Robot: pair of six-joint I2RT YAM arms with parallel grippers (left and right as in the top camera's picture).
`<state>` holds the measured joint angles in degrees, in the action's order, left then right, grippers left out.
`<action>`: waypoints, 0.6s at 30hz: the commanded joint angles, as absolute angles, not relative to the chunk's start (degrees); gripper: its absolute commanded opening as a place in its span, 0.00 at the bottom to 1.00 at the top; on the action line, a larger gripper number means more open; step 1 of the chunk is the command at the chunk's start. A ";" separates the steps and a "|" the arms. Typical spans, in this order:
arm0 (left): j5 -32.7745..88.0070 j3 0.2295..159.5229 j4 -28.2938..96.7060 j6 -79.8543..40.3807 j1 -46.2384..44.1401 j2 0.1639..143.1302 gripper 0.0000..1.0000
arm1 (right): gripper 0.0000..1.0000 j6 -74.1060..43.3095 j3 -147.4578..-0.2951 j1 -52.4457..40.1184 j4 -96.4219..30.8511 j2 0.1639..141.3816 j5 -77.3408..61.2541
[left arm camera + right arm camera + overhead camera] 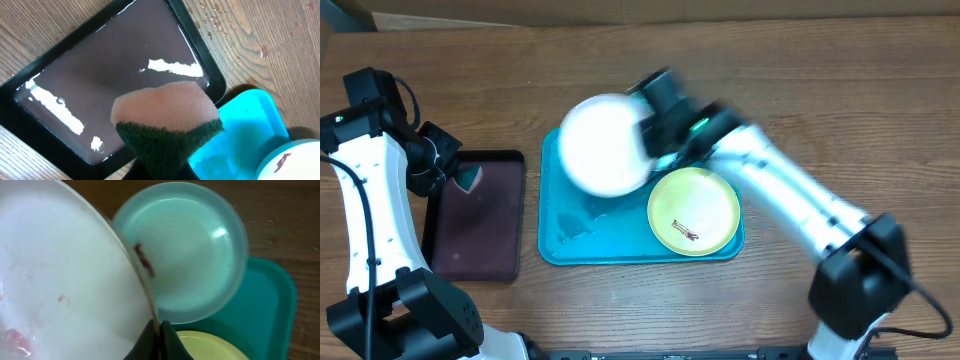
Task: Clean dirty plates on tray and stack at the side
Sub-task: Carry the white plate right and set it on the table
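Your right gripper [159,330] pinches the white plate [605,145] by the rim; the sponge [165,117], clamped in your left gripper [463,174], sits off to its left.

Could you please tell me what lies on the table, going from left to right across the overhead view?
Dark maroon tray → pale blue plate → yellow-green plate. The teal tray stretches beneath both plates, so it has no single place in the order.

Three plates: white plate [605,145], pale blue plate [185,255], yellow-green plate [694,210], all at the teal tray [560,243]. One dark tray [480,220] beside the teal tray; one sponge [165,120].
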<state>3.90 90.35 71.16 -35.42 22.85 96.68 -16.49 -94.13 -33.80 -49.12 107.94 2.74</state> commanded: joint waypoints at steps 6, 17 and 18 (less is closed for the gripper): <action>4.03 90.11 71.02 -34.26 22.48 97.12 0.04 | 0.04 -21.47 -93.73 -6.66 -61.10 105.58 -12.56; 4.03 90.11 70.89 -34.24 22.48 97.12 0.04 | 0.04 -25.78 -80.51 8.21 -53.43 105.62 -0.03; 4.03 90.11 70.87 -34.24 22.48 97.12 0.04 | 0.04 -25.80 -79.44 8.93 -52.25 105.62 -0.16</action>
